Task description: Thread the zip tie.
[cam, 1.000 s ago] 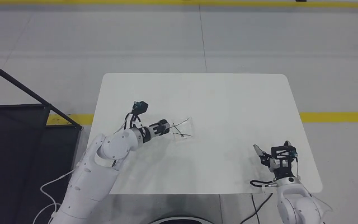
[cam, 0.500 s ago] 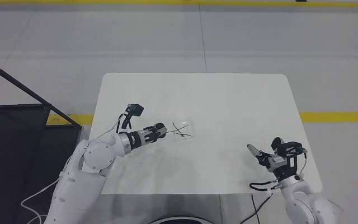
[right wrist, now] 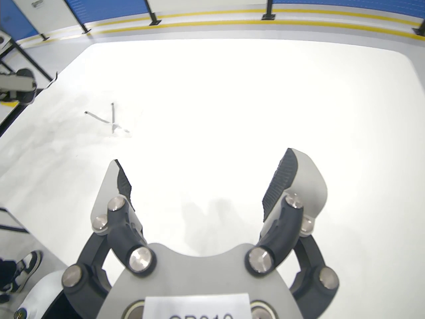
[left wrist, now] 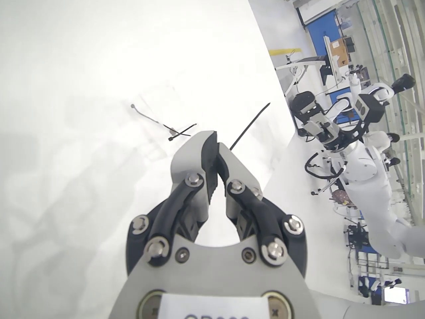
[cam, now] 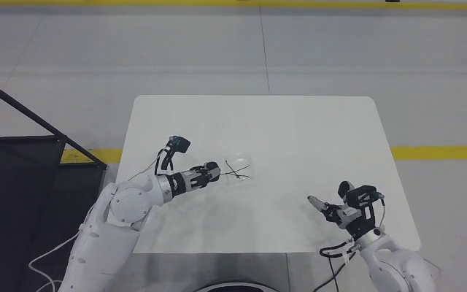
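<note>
While the left end effector has hardly shifted over the last second, with only its arm settling behind it, we enter it as clamped shut on one black zip tie, whose tail runs free beyond the fingertips.

Next outward: crossed loose ties lie flat at the left end effector's 3 o'clock in the top view, just beside it and untouched.

Further out: the right end effector has its jaws spread wide and holds nothing. It has travelled from the 5 o'clock edge of the surface toward 9 o'clock and now faces the ties, though well apart from them.

Assessment: we judge one tie secured and the free end effector closing in to take its other end. No loop is formed, so threading is not yet begun.
</note>
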Robot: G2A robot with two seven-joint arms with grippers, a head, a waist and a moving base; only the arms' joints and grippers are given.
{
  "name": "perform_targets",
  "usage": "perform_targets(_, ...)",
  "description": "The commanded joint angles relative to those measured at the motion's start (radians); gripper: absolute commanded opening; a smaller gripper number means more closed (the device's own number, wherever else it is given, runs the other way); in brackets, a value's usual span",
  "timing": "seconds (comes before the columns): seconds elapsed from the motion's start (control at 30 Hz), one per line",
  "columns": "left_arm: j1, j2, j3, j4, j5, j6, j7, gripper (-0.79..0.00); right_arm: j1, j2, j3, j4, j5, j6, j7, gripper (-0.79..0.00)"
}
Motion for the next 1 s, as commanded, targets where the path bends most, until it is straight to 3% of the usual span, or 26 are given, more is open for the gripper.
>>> perform_targets(0.0, -0.015, 0.000, 0.012, 0.004, -0.005, -0.030, -0.004, -0.785, 0.057, -0.001, -0.052, 0.043, 0.109, -0.067, 0.079, 0.000)
perform_targets(0.13, -0.039, 0.001, 0.036, -0.002, 0.007, -0.085, -0.006, -0.785, 0.192, -0.009, -0.169, 0.147, 0.283, -0.105, 0.219, 0.000)
perform_targets(0.27, -0.047, 0.005, 0.042, -0.001, 0.014, -0.115, -0.014, -0.785, 0.284, -0.013, -0.219, 0.245, 0.518, -0.146, 0.335, 0.000)
perform_targets(0.37, -0.046, 0.008, 0.038, 0.006, 0.016, -0.128, -0.015, -0.785, 0.351, -0.006, -0.223, 0.324, 0.721, -0.227, 0.488, 0.000)
perform_targets(0.73, -0.043, 0.008, 0.039, 0.005, 0.019, -0.127, -0.005, -0.785, 0.359, -0.004, -0.220, 0.332, 0.735, -0.233, 0.506, 0.000)
perform_targets(0.87, -0.039, 0.009, 0.067, -0.025, 0.104, -0.132, 0.017, -0.785, 0.388, -0.004, -0.270, 0.354, 0.903, -0.266, 0.608, 0.000)
perform_targets(0.97, -0.040, 0.010, 0.094, -0.043, 0.166, -0.141, 0.019, -0.785, 0.454, 0.000, -0.296, 0.421, 1.095, -0.263, 0.758, 0.000)
